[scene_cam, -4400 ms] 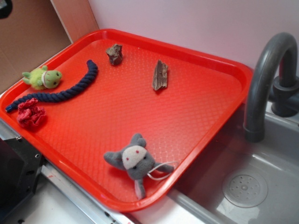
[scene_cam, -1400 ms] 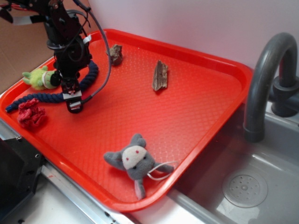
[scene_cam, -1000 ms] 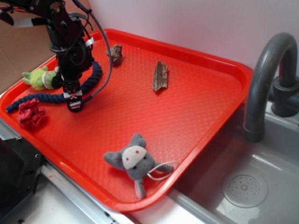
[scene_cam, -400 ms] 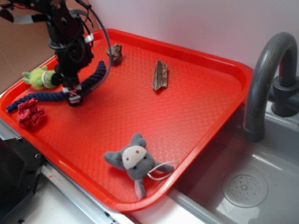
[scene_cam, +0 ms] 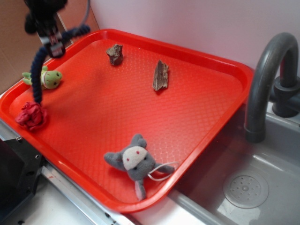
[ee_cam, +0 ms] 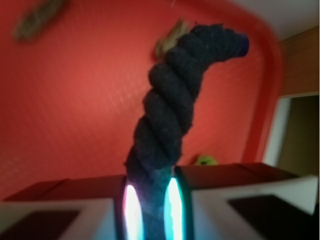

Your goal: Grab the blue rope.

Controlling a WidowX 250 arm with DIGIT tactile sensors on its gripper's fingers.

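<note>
Black robot gripper point(scene_cam: 52, 43) clamped on the thick navy twisted cotton rope point(scene_cam: 36, 77), raised above the red plastic tray point(scene_cam: 187, 117); long end dangles toward the red fabric wad point(scene_cam: 32, 115). Grab looks essentially done; remaining: hold securely.

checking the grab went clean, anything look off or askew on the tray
Nothing is spilled or damaged. The gripper is clamped on the blue rope, which hangs down so its lower end dangles by the red fabric wad.
</note>
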